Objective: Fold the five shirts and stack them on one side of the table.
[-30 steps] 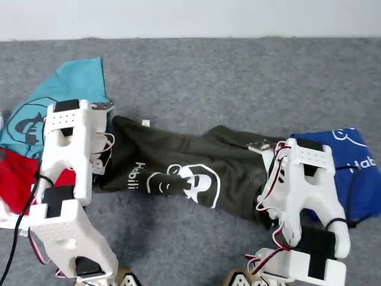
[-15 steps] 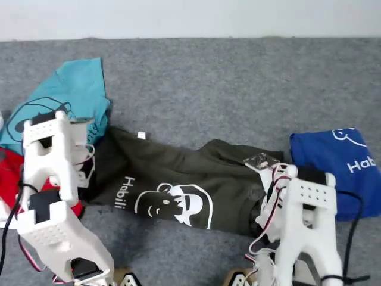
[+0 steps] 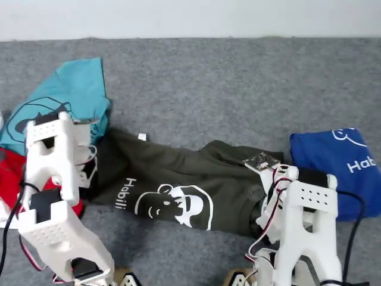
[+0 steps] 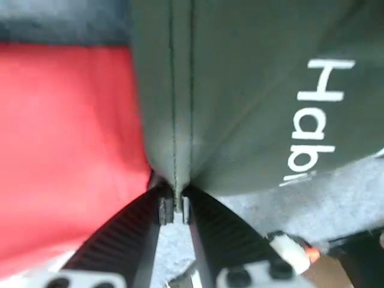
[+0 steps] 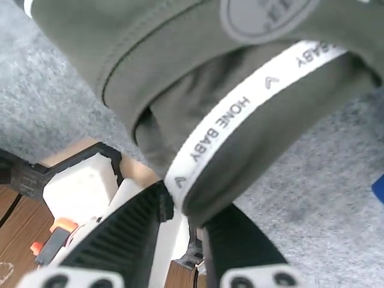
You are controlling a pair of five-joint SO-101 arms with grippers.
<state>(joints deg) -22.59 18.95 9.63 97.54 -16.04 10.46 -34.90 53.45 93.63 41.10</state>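
The left gripper (image 4: 174, 209) pinched a stitched edge of the dark olive shirt (image 4: 240, 90), with a red shirt (image 4: 66, 138) just beside it. The right gripper (image 5: 183, 211) was clamped on the shirt's white-taped neckline. Between the two grippers the shirt lay stretched and rumpled, white print up.

this looks like a robotics lab bench rather than a home. a left white printed-plastic robot arm (image 3: 53, 173) and a matching right arm (image 3: 306, 220) stand side by side, with loose red, white and black servo wires (image 3: 269, 205) and a small bare circuit board (image 3: 260, 161) exposed (an open, hobby-grade build). a grey felt-like mat (image 3: 238, 77) covers the pale wooden table (image 5: 15, 252), against a plain white wall (image 3: 190, 18).
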